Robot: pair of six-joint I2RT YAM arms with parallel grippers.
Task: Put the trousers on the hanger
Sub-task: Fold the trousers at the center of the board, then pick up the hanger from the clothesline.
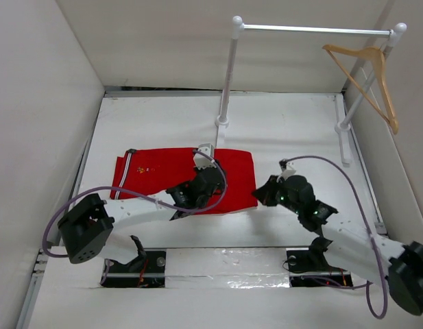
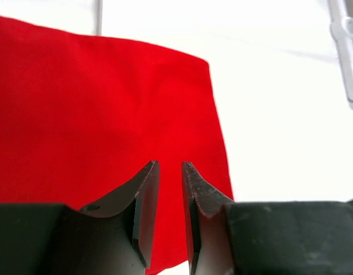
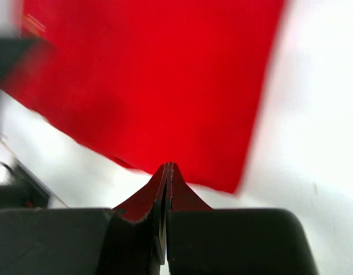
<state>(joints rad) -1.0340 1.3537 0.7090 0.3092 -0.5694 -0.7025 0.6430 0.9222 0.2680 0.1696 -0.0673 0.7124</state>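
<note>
Trousers (image 1: 170, 171) lie as a flat red rectangle just in front of the rail's (image 1: 314, 29) left post. The hanger (image 1: 376, 75) hangs at the rail's right end, well apart from them. In the top view the left gripper (image 1: 206, 175) is over the cloth below that left post, and the right gripper (image 1: 260, 194) is at the cloth's edge on the side of the rail's right post.

Left wrist: the jaws stand a narrow slit apart with nothing between them — only red cloth beneath.

Right wrist: the jaws are pressed together, empty as far as I can see, tips over the cloth's near edge.

The risk, as I judge it: so narrow a gap may skid over the fabric or pinch only its top layer, so the cloth spills loose on lifting — and closed right jaws cannot catch it.
</note>
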